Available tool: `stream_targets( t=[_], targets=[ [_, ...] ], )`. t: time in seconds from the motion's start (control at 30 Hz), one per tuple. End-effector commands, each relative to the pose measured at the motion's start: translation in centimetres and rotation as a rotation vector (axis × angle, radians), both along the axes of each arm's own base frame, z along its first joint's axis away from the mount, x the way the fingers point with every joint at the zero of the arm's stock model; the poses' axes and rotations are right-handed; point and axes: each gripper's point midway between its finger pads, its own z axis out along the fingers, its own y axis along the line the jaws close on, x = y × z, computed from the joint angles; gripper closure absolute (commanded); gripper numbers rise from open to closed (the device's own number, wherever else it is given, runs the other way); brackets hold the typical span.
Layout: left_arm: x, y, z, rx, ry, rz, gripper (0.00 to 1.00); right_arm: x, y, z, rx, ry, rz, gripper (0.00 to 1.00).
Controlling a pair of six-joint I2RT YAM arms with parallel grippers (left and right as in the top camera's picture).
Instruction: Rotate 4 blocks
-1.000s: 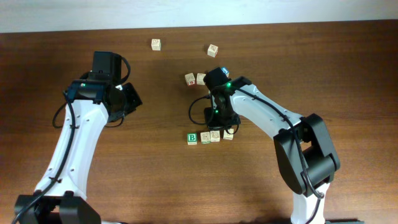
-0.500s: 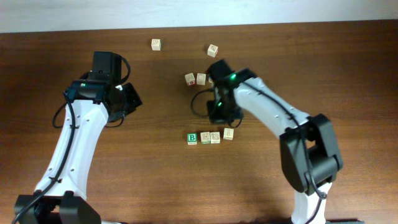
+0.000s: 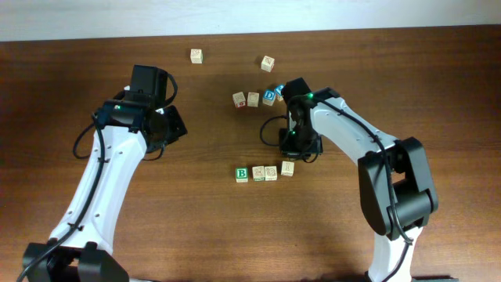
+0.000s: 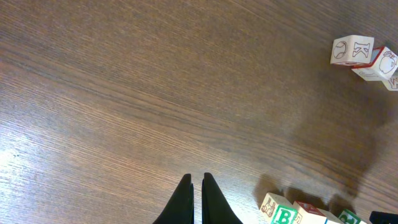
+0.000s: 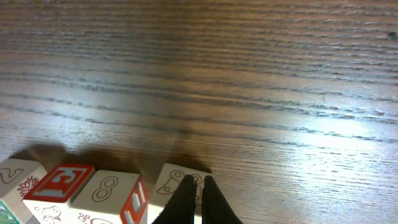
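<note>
**Right gripper shut and empty, backed off the row**

The right gripper (image 5: 194, 186) has its fingers pressed together with nothing between them. A second ago, seen from overhead, it sat right on the right end of the row (image 3: 257, 173). Since then it has drawn away toward the upper right and now stands just above that end, near frame centre. In its own wrist view the closed tips overlap the upper edge of the end block (image 5: 177, 182), and I cannot tell whether they touch it.

The row lies just below frame centre in the overhead view. The B block (image 3: 242, 174) is at its left, two pale blocks sit tight beside it, and the end block (image 3: 288, 168) is at the right. That last block is now uncovered, sitting slightly higher in frame than its neighbours and a little apart from them. The retreat also uncovers a blue D block (image 3: 270, 95) in the upper cluster.

The left gripper (image 4: 197, 186) is also shut and empty, over bare table (image 4: 124, 93) left of the row. Its arm has drifted a little to the right.

The end block still has to be pushed into line with the row, perhaps after the last of the four turns. The frames do not show whether every block now faces as intended.
</note>
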Motion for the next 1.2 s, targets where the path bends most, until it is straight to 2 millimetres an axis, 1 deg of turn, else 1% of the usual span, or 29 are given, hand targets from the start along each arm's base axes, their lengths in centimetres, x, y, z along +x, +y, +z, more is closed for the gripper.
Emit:
stream_targets(
  t=[0.0,0.07,0.17,0.3,0.33,0.37,0.43,0.47,0.5,0.53,0.6,0.67,0.7,0.77,0.8,0.83,0.9,1.0,1.03,1.13,1.17],
  targets=[
    [-0.1,0.3,-0.4,0.013,0.010,0.013,0.95,-0.9,1.2,-0.5,-0.001,0.017,0.040,0.93],
    [-0.1,0.3,-0.4,0.013,0.009,0.013,0.95,-1.3,1.7,-0.5,-0.003,0.022,0.055,0.93],
    [-0.1,0.3,-0.4,0.013,0.009,0.013,0.95,-1.6,1.7,-0.5,-0.007,0.031,0.057,0.94],
    [0.0,0.2,-0.4,0.013,0.008,0.013,0.95,-1.5,1.7,-0.5,-0.005,0.028,0.057,0.96],
    [0.0,0.2,-0.4,0.012,0.005,0.013,0.95,-1.1,1.8,-0.2,0.000,0.014,0.050,0.95],
    [0.1,0.2,-0.4,0.011,0.001,0.013,0.94,-0.5,1.7,0.7,0.008,-0.007,0.041,0.95],
    [0.3,0.2,-0.3,0.010,-0.005,0.013,0.95,1.7,0.3,4.4,0.028,-0.079,-0.009,0.95],
    [0.2,-0.1,-0.3,0.002,-0.003,0.003,0.95,2.2,-0.6,5.7,0.032,-0.092,-0.034,0.95],
    [0.1,-0.9,-0.4,-0.028,0.004,-0.038,0.95,2.3,-1.7,6.5,0.029,-0.087,-0.061,0.95],
    [-0.4,-2.3,-0.8,-0.072,0.023,-0.086,0.95,1.8,-2.9,6.8,0.021,-0.057,-0.089,0.95],
    [-1.9,-4.2,-2.7,-0.085,0.095,-0.137,0.95,0.2,-4.7,6.3,-0.002,0.025,-0.102,0.95],
    [-3.4,-5.5,-4.8,-0.090,0.164,-0.165,0.96,-1.3,-5.2,5.4,-0.015,0.076,-0.066,0.95],
    [-4.7,-7.4,-6.8,-0.126,0.238,-0.209,0.98,-3.0,-5.6,4.0,-0.030,0.134,-0.049,0.96],
    [-5.3,-8.3,-8.4,-0.135,0.286,-0.229,0.99,-3.9,-5.8,3.1,-0.032,0.162,-0.049,0.95],
    [-5.6,-8.6,-9.2,-0.129,0.308,-0.237,1.00,-4.2,-5.4,2.7,-0.007,0.172,-0.046,0.95],
    [-5.8,-8.9,-10.1,-0.125,0.334,-0.231,1.00,-4.2,-4.2,2.3,0.065,0.168,-0.031,0.96],
    [-6.0,-10.1,-11.6,-0.158,0.372,-0.242,1.00,-4.0,-2.6,1.7,0.135,0.148,-0.022,0.96],
    [-6.1,-10.6,-13.3,-0.159,0.406,-0.250,1.00,-4.4,-1.4,1.0,0.148,0.151,-0.030,0.96],
    [-6.1,-10.6,-13.6,-0.158,0.412,-0.249,1.00,-4.6,-1.3,0.7,0.147,0.153,-0.038,0.96],
    [-5.7,-10.8,-13.7,-0.164,0.396,-0.255,1.00,-4.8,-0.8,-0.7,0.156,0.150,-0.089,0.95],
    [-5.7,-11.0,-13.6,-0.170,0.395,-0.271,1.00,-4.8,-0.5,-0.8,0.179,0.146,-0.088,0.95]
  ],
)
